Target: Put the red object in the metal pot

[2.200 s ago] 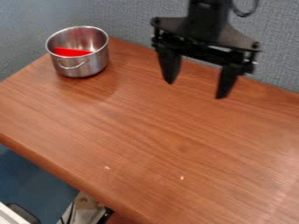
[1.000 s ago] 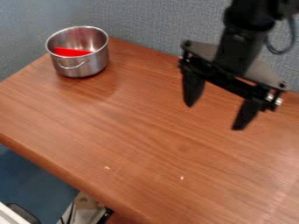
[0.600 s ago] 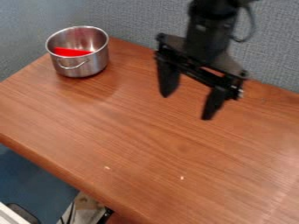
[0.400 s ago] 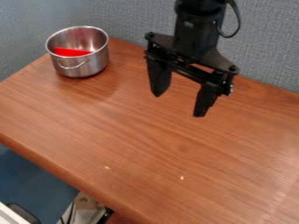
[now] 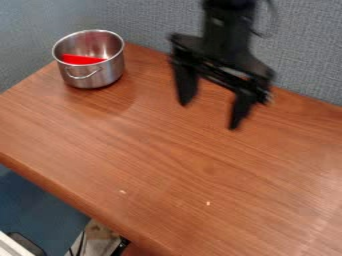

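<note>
The metal pot (image 5: 90,58) stands at the table's back left, shiny and round. The red object (image 5: 84,59) lies inside it on the bottom. My gripper (image 5: 213,108) hangs above the back middle of the table, well to the right of the pot. Its two dark fingers (image 5: 189,88) point down, spread wide apart, with nothing between them. The picture of the gripper is slightly blurred.
The brown wooden table (image 5: 160,160) fills most of the view, with its front edge running diagonally at the lower left. A grey-blue wall (image 5: 40,25) rises behind the pot. Some clutter (image 5: 94,243) shows on the floor below the table edge.
The open gripper swung from the right side of the table leftward toward the middle. The pot and the red object in it have not moved.
</note>
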Robot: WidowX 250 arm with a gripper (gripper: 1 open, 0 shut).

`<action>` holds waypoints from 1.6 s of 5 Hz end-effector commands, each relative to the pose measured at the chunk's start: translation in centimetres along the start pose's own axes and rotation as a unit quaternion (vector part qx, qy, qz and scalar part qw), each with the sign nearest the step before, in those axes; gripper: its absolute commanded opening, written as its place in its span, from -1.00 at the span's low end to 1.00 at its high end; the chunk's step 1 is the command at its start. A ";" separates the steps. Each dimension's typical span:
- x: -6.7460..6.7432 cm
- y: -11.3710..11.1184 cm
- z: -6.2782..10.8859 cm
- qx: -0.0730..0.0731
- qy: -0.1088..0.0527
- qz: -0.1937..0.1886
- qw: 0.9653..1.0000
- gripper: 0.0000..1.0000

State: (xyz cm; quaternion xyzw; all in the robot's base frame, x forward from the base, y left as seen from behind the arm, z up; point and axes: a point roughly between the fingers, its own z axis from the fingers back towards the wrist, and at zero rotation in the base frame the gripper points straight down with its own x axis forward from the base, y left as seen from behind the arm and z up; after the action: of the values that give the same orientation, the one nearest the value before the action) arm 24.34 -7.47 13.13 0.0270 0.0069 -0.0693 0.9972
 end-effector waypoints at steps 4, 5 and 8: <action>-0.8 1.1 0.5 -0.002 -0.013 0.069 0.998 1.00; 0.3 -1.0 -0.1 0.010 -0.003 0.094 0.995 1.00; 1.4 0.6 4.4 0.007 0.007 0.107 0.994 1.00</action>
State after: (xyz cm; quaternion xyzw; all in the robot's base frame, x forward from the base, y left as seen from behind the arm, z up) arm 25.42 -7.53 16.18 0.0414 0.0369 0.0350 0.9978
